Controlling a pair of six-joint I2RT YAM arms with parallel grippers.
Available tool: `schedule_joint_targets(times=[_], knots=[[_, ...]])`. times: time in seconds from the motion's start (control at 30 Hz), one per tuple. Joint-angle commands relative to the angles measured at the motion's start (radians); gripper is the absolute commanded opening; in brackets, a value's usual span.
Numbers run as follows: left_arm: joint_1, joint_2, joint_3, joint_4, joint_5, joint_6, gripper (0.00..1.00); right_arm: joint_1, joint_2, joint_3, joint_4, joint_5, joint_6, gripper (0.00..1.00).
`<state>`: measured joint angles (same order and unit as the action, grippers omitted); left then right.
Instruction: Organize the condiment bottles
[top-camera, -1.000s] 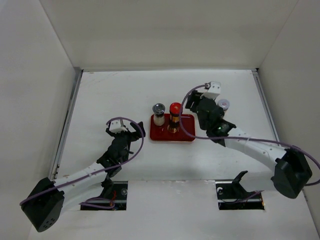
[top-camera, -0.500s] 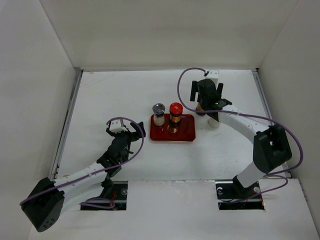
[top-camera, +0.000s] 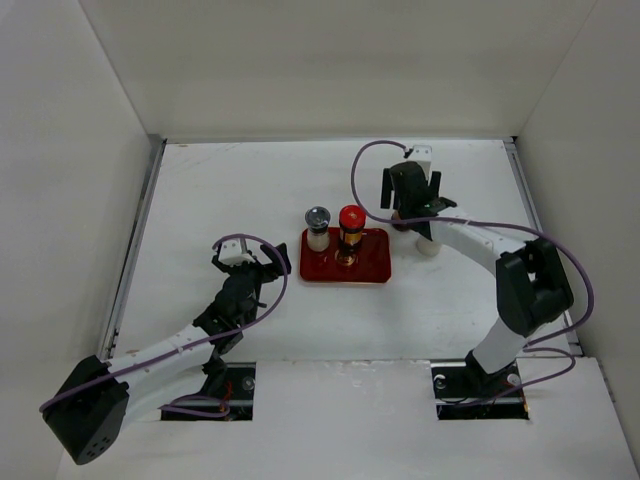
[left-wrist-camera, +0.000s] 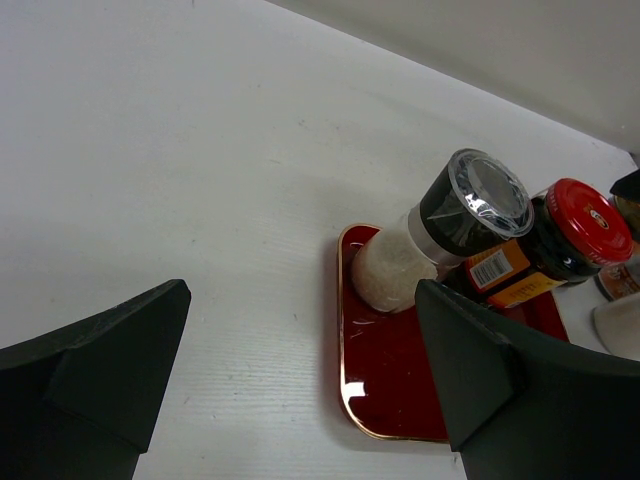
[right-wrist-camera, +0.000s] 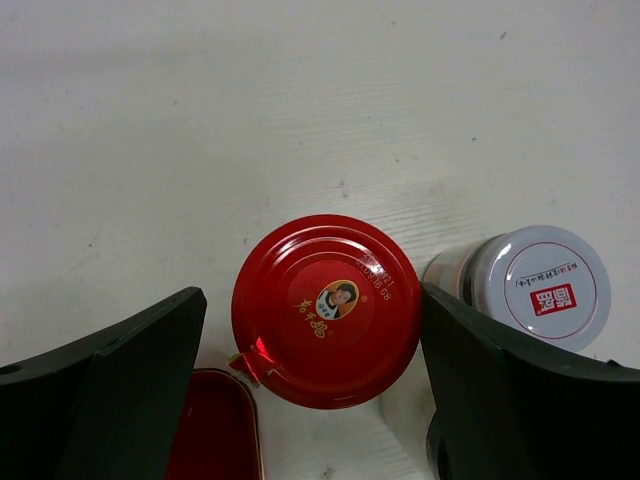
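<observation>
Compared with 1 second ago, the right arm has swung away from the tray's right side and stretched toward the far edge of the surface (top-camera: 220, 200). In the last 0.5 seconds it drifted only a little to the left, and the left arm has not changed at all.

Now the right hand (right-wrist-camera: 310, 297) hangs directly above a brown bottle with a red cap (right-wrist-camera: 325, 312). Its 2 fingers are spread wide, 1 on each side of the cap, and as far as the wrist view shows they do not touch it. So it is released and grasps nothing. I judge this as lining up for a grasp from above: the cap sits centred in the gap so the fingers can descend and close evenly.

This bottle stands on the bare surface, just beside the far right corner of the red tray (top-camera: 345, 268), between the tray and the right edge. A shaker with a white top (right-wrist-camera: 552, 287) stands touching or almost touching it, so the finger on that side has little room and could push it.

On the tray, near its far edge, a shaker with a dark collar (left-wrist-camera: 440, 230) and another red-capped bottle (left-wrist-camera: 565, 235) stand side by side. The left hand (left-wrist-camera: 300, 300) rests between the tray and the near left corner, also spread and empty, probably kept out of the way.
</observation>
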<state>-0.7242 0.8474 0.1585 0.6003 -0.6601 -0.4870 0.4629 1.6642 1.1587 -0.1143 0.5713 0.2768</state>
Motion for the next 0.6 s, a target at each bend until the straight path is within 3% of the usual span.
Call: schedule_joint_targets(times=[0.0,0.07,0.17,0.3,0.57], knots=[[0.009,-0.002,-0.002,0.052,0.01,-0.012,1.0,-0.017,0.026,0.026,0.041,-0.014,0.022,0.91],[-0.002,-0.008,-0.004,0.052,0.008,-0.012,1.0,-0.017,0.032,0.022,0.047,-0.016,0.019,0.88],[0.013,-0.004,-0.002,0.052,0.01,-0.012,1.0,-0.025,0.028,0.016,0.061,-0.019,0.027,0.74],[0.006,0.001,0.001,0.052,0.005,-0.012,1.0,-0.02,-0.024,-0.01,0.096,-0.014,0.024,0.63],[0.004,0.002,0.001,0.052,0.013,-0.013,1.0,0.053,-0.228,-0.08,0.133,-0.008,0.007,0.61]])
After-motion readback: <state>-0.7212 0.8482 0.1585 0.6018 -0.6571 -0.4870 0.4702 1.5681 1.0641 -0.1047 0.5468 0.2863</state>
